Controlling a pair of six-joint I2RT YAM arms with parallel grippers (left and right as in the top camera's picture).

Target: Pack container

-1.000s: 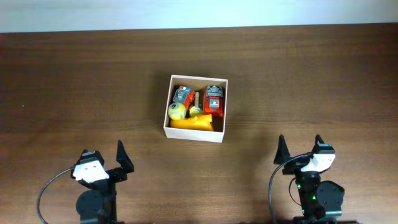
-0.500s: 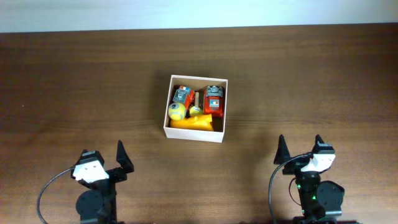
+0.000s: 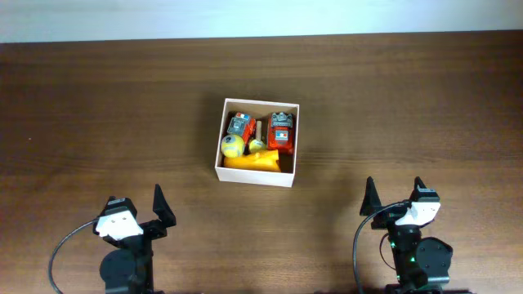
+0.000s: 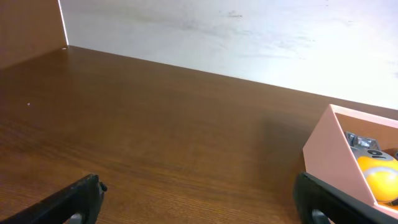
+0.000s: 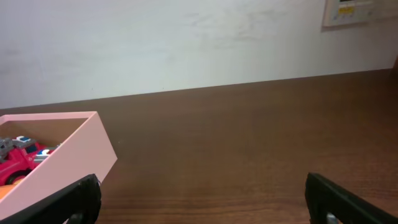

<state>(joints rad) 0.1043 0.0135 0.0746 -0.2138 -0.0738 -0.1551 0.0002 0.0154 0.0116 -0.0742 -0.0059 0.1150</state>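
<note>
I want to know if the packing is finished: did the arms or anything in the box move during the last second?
Nothing visibly changed. The left gripper and the right gripper stay open, empty and drawn back from the container, whose toys lie as before.

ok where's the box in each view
Overhead: box near the centre, slightly above the middle.
Left wrist: box at lower right, cut by the frame edge.
Right wrist: box at lower left, cut by the frame edge.
Shared landmark: the table's far edge against the white wall.
</note>
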